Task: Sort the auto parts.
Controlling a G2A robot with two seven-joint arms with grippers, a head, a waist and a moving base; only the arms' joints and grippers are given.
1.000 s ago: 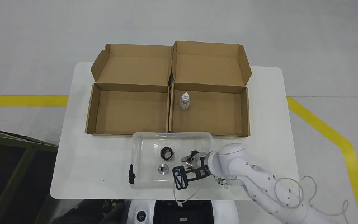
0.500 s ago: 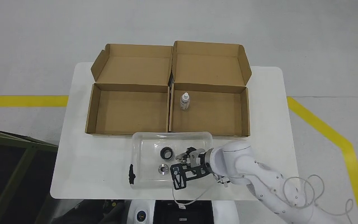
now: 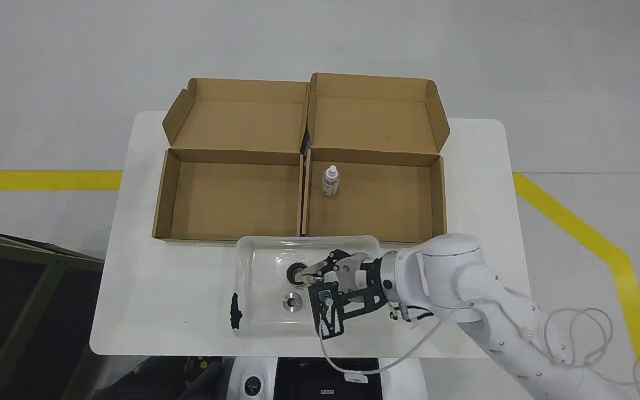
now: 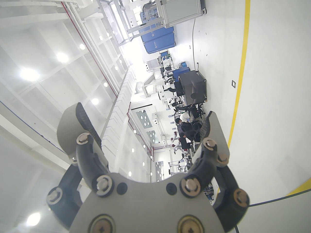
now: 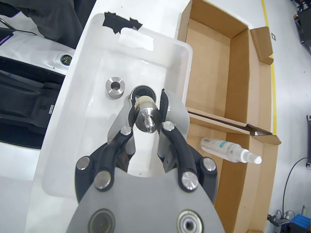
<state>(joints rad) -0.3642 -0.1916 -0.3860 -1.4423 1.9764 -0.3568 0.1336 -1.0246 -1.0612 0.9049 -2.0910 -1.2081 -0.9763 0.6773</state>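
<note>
**Right gripper clamped on a metal part over the tray**

The right gripper (image 5: 148, 101) is over the clear tray (image 3: 260, 243) at the near edge of the surface (image 3: 140, 280), its fingers closed on a small metal cylinder (image 5: 145, 120) with a threaded stud and a pale collar. The cylinder overlaps a black ring (image 5: 143, 90) on the tray floor in the right wrist view; whether they touch cannot be told. A metal bushing (image 5: 115, 87) lies in the tray, apart from both. Behind the tray stand two open cardboard boxes: the left box (image 3: 225, 200) and the right box (image 3: 400, 205), which holds a small spray bottle (image 3: 331, 181). The left gripper (image 4: 145, 117) points roughly level, fingers spread wide with nothing between them.
</note>
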